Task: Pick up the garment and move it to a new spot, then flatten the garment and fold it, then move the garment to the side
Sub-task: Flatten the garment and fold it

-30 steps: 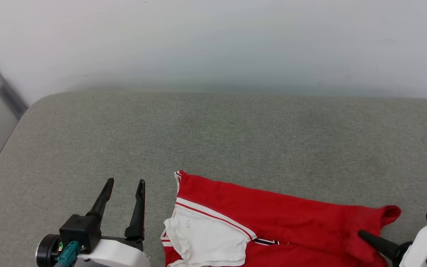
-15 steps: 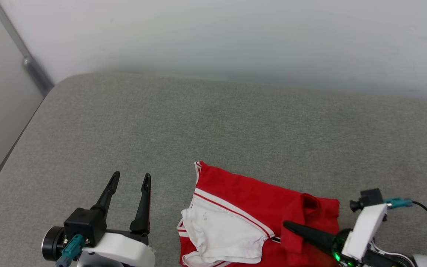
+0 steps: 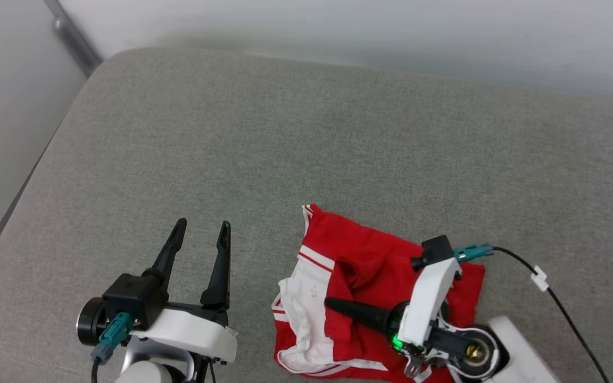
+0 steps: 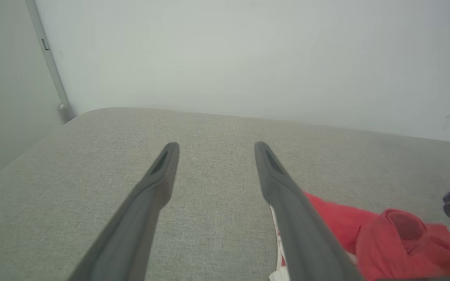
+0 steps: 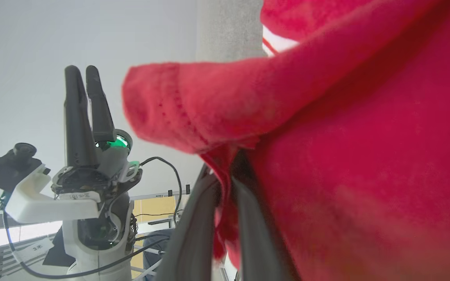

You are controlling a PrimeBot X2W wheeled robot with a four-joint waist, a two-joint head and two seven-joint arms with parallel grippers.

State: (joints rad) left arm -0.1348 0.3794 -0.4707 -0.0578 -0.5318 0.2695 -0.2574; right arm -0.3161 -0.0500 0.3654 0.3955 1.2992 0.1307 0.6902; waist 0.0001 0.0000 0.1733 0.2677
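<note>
The garment (image 3: 375, 255), red with a white sleeve and striped trim, lies bunched on the grey cushion (image 3: 285, 133) at the lower centre right. My right gripper (image 3: 332, 304) points left across it, shut on a fold of its red cloth lifted over the white sleeve. In the right wrist view the two fingers (image 5: 248, 218) pinch the garment (image 5: 346, 136) tightly. My left gripper (image 3: 203, 224) stands open above bare cushion to the left of the garment, touching nothing. In the left wrist view the left gripper (image 4: 216, 146) is spread wide, with the garment (image 4: 389, 238) at the lower right.
A pale wall runs behind the cushion. The cushion's rounded left edge (image 3: 46, 154) drops off beside a metal rail (image 3: 72, 37). A black cable (image 3: 567, 314) trails from my right wrist over the cushion at the right. Bare grey fabric stretches beyond the garment.
The head camera has tilted and turned. My right gripper has drawn the garment's right end leftward over the rest, so the shirt is now doubled up and shorter. The left gripper stays open.
</note>
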